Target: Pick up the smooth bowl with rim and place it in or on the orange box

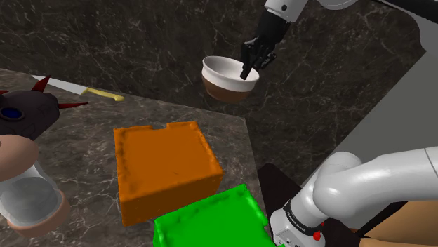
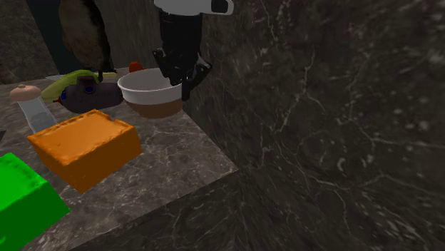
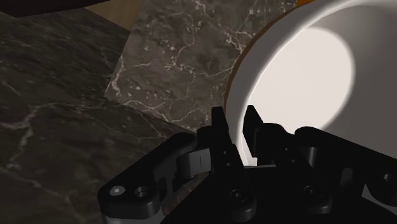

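The bowl [image 1: 226, 78], white inside with a white rim and a brown outside, hangs in the air past the counter's far corner. My gripper [image 1: 250, 68] is shut on its rim on the shoulder view's right side, one finger inside and one outside. From the second exterior view the bowl [image 2: 148, 94] is level under the gripper [image 2: 182, 80], above the counter's back edge. The wrist view has the fingers of the gripper [image 3: 235, 118] clasping the rim of the bowl [image 3: 305, 70]. The orange box [image 1: 165, 168] [image 2: 85, 146] sits flat-topped on the counter, nearer the stand than the bowl.
A green box [image 1: 210, 221] [image 2: 25, 200] stands beside the orange one at the counter's near edge. A dark spiky toy [image 1: 24, 109] [image 2: 89, 93], a clear jar [image 1: 28, 200] [image 2: 36, 107] and a yellow-handled knife [image 1: 77, 90] lie further along the marble counter [image 1: 231, 140].
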{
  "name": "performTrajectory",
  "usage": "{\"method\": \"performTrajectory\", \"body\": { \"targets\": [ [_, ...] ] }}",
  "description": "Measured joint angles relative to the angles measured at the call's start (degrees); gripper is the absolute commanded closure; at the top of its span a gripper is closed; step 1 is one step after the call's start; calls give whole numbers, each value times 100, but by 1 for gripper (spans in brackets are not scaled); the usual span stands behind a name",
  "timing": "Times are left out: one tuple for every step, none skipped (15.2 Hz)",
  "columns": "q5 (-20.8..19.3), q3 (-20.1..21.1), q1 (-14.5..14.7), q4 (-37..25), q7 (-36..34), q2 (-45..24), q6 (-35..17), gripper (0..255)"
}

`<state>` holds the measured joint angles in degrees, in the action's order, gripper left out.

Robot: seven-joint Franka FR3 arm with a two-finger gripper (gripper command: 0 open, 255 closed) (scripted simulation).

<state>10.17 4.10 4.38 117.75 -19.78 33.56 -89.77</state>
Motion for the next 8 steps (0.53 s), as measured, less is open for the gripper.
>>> {"method": "performTrajectory", "body": {
  "targets": [
    [25,57,20,-56,-76,-11,32,255],
    [59,138,46,-76,-174,-18,29,255],
    [104,236,79,-55,-292,13,19,255],
    [153,352,115,-55,-428,11,-10,255],
    [199,461,151,-125,-570,6,30,255],
    [243,565,185,-134,-701,28,35,255],
    [292,686,221,-164,-846,19,27,255],
    [342,826,258,-238,-1013,-24,26,255]
  ]
}}
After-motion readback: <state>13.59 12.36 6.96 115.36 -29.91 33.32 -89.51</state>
